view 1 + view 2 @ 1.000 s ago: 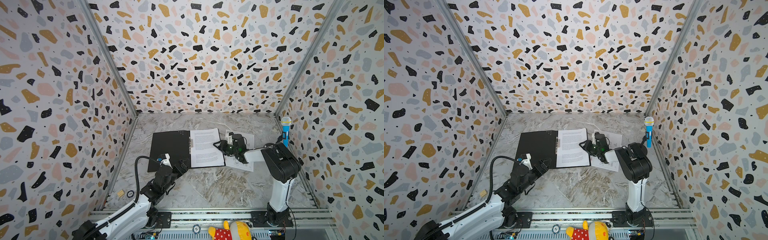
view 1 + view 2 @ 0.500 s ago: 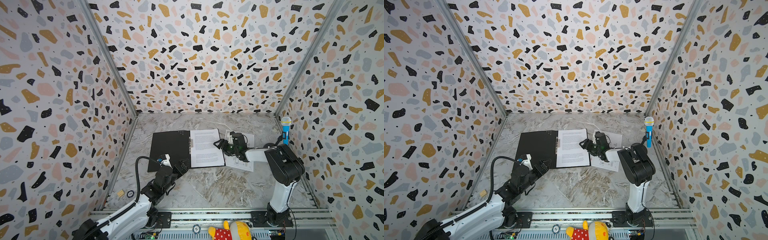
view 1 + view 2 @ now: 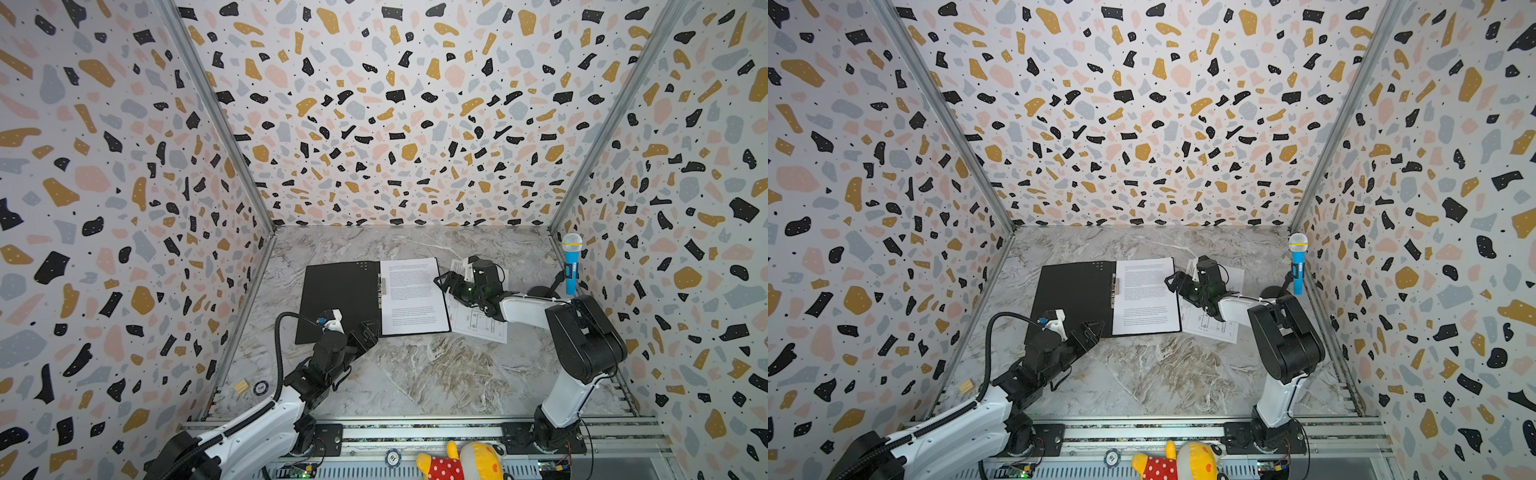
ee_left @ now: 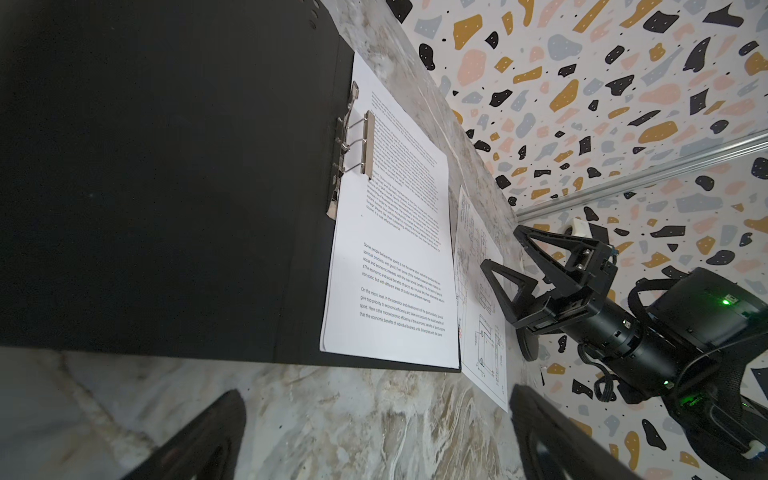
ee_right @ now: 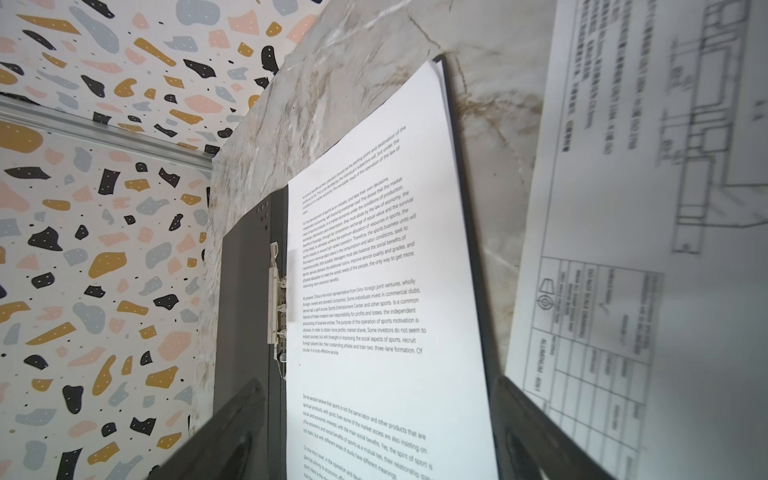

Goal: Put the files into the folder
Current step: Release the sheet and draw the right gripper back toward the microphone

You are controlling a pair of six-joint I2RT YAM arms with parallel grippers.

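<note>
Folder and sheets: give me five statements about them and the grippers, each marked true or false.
1. The folder lies open, black inside up. True.
2. A text sheet lies on the folder's half nearer the right gripper. True.
3. The drawing sheet lies inside the folder. False: it lies on the table beside the folder.
4. The right gripper is shut on a sheet. False: it is open and holds nothing.
5. The left gripper is open. True.
</note>
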